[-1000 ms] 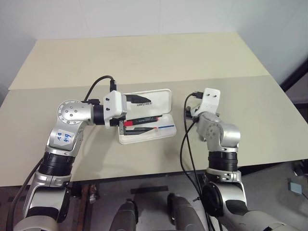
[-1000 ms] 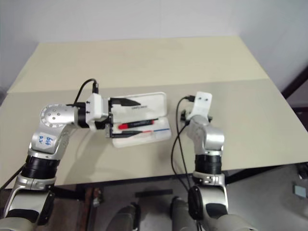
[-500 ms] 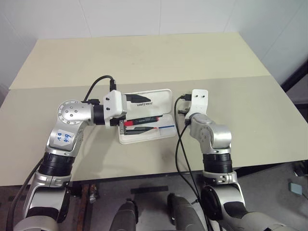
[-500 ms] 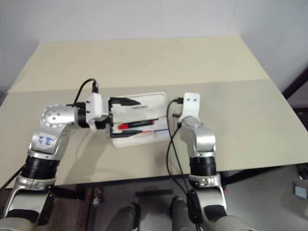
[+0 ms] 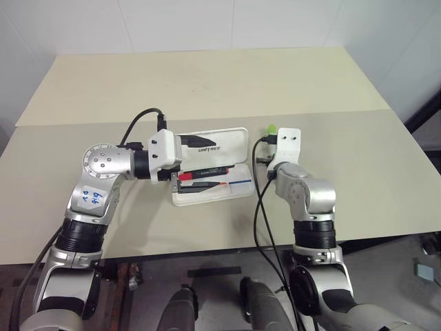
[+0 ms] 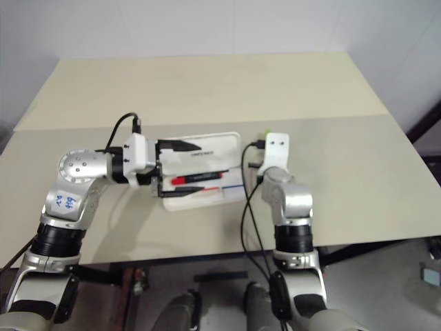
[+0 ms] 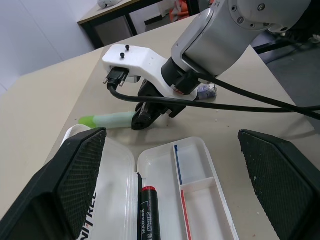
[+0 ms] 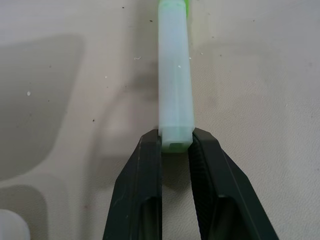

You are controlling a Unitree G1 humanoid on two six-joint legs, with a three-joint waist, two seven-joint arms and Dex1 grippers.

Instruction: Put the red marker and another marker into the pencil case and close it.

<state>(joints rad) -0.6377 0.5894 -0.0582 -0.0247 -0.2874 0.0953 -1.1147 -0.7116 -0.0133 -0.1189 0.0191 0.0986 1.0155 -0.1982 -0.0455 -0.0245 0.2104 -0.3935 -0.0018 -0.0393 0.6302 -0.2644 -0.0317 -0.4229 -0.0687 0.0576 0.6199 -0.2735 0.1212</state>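
Right wrist view: right gripper (image 8: 175,142) pinches the chunky pale-green highlighter (image 8: 175,80) by its butt end; lift level, then swing over the white hinged plastic case (image 5: 210,194). Left gripper (image 7: 170,185) gapes wide.

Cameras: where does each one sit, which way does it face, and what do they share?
Head eyes: on the head, looking forward and down at the table, open pencil case, both arms.
Left wrist: along the open left gripper, over the case and red marker, toward the right gripper.
Right wrist: along its fingers, shut on the green highlighter.
Shared: the highlighter, the case.
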